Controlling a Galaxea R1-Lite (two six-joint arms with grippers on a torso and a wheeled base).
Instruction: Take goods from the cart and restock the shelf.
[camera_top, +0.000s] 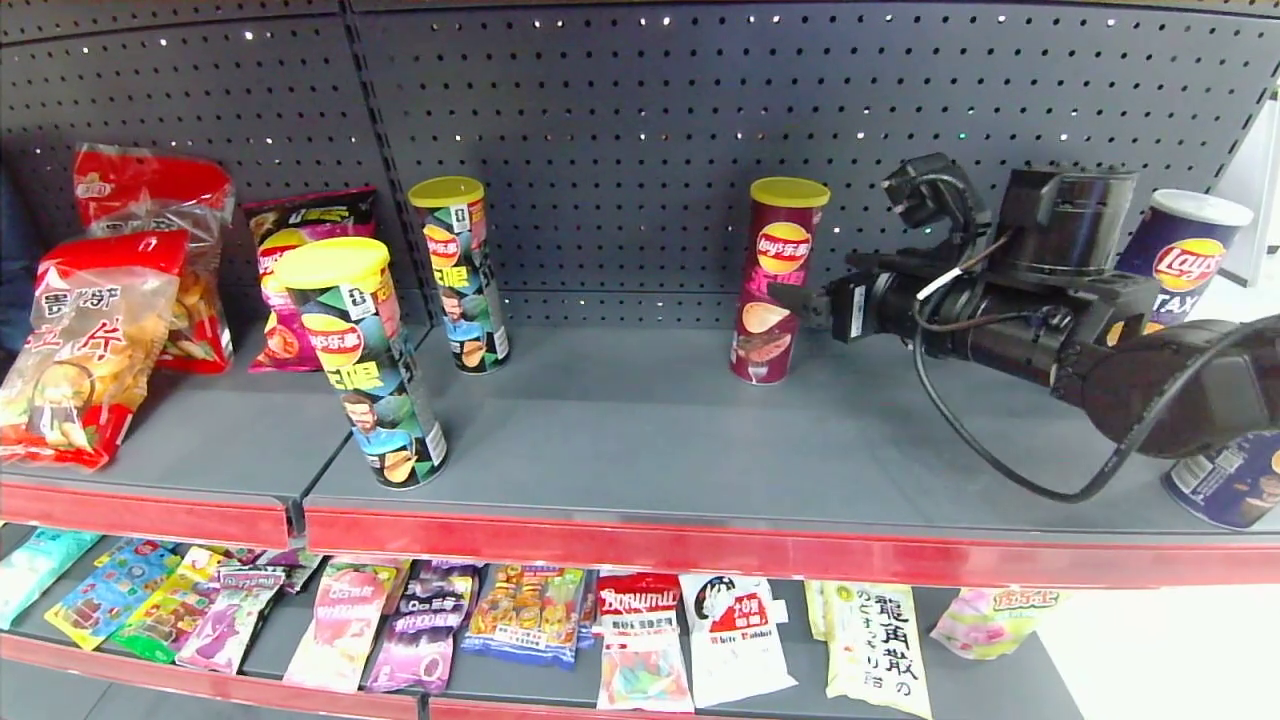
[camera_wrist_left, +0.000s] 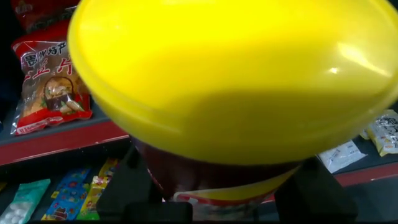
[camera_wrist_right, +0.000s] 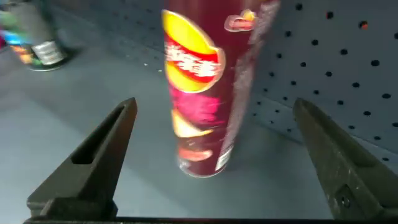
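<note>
Your right pincer (camera_wrist_right: 214, 106) hangs wide open just beside the tall maroon cardboard crisp tube with yellow plastic lid (camera_top: 778, 285). The tube stands upright, deep on the grey metal shelf (camera_top: 640, 440), and looks restocked. Your left pincer (camera_wrist_left: 225, 198) seems clamped around a second yellow-lidded maroon tube (camera_wrist_left: 236, 74), likely next.

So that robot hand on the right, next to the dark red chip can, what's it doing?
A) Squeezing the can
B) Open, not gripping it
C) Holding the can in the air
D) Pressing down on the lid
B: the right hand is open, its fingers spread wide and clear of the dark red can, which stands upright by itself on the shelf.
</note>
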